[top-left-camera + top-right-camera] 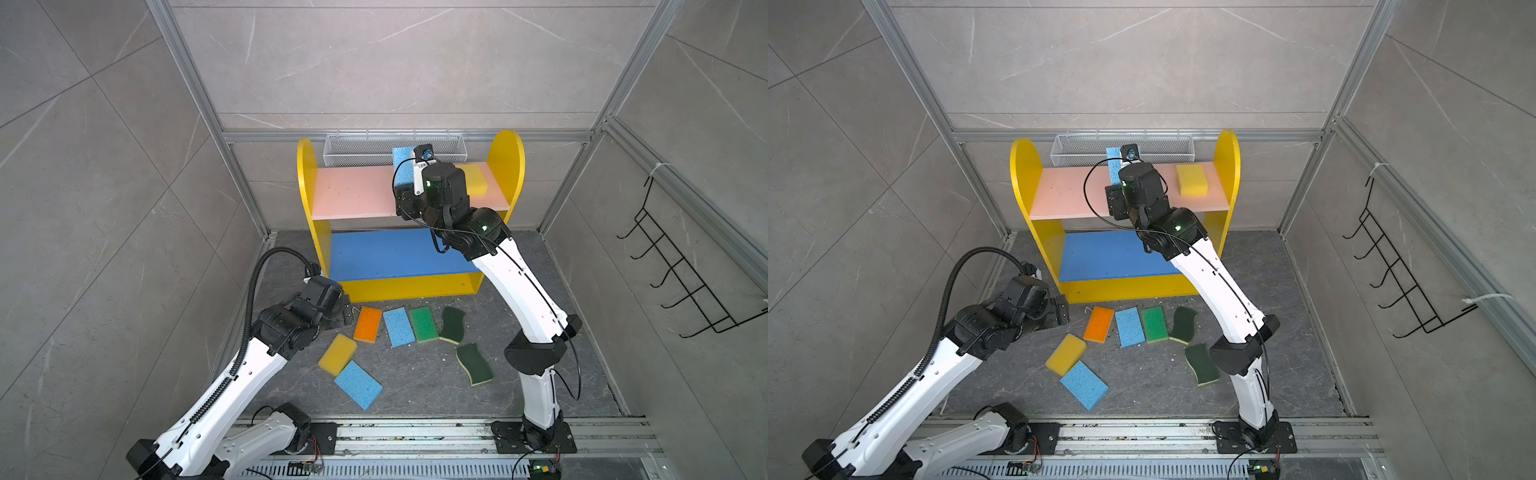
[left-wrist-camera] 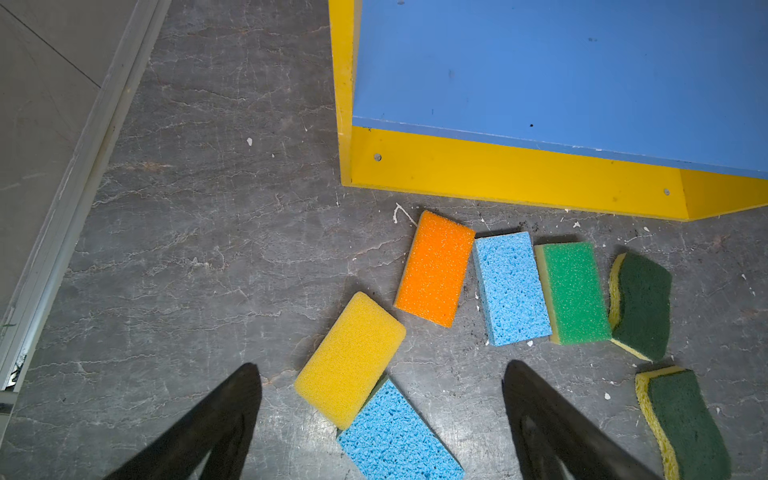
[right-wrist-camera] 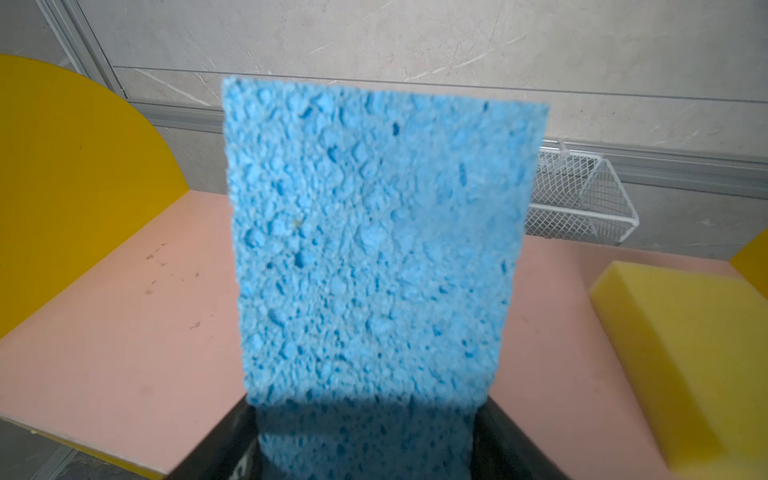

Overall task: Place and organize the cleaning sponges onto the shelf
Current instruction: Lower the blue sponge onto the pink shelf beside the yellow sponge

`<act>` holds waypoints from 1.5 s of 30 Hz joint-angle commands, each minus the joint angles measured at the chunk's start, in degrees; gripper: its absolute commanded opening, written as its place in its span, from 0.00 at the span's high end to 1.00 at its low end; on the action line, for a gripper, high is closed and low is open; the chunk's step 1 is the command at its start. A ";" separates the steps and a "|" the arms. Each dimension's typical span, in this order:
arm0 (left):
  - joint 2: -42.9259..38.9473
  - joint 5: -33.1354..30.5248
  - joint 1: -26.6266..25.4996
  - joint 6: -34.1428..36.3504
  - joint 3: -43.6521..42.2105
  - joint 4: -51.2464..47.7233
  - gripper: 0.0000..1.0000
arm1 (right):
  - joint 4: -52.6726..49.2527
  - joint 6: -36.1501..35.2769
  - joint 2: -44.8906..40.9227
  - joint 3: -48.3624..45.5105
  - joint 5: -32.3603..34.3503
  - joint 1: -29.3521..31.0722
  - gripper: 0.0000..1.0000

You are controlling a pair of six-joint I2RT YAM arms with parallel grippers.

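**Over the pink upper board: one light blue sponge, held**

Over the middle of the pink upper board (image 1: 353, 195) of the shelf (image 1: 505, 166), a light blue sponge (image 3: 374, 232) stands on end; the right gripper (image 3: 365, 432) pinches it across the width at its lower short edge; item judged light, soft and porous, unlikely to slip; a gentle squeeze near a short end suits it; thick yellow sponge (image 1: 1192, 179) lies flat near the board's right end; seven sponges lie on the floor before the shelf's front edge; left gripper (image 2: 380, 365) hangs spread and empty above the floor's yellow sponge (image 2: 351, 357).
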 commanded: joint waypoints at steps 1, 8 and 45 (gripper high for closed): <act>-0.09 -1.79 -0.11 1.60 1.83 0.78 0.06 | 1.58 -1.27 2.07 1.46 2.16 -0.37 0.27; 0.78 -2.06 0.08 1.74 2.01 0.68 0.06 | 0.46 -1.88 4.73 3.71 3.64 -0.49 0.27; 2.12 -2.13 1.65 2.97 2.01 -0.36 0.05 | -4.30 0.64 9.83 10.10 4.52 -0.86 0.11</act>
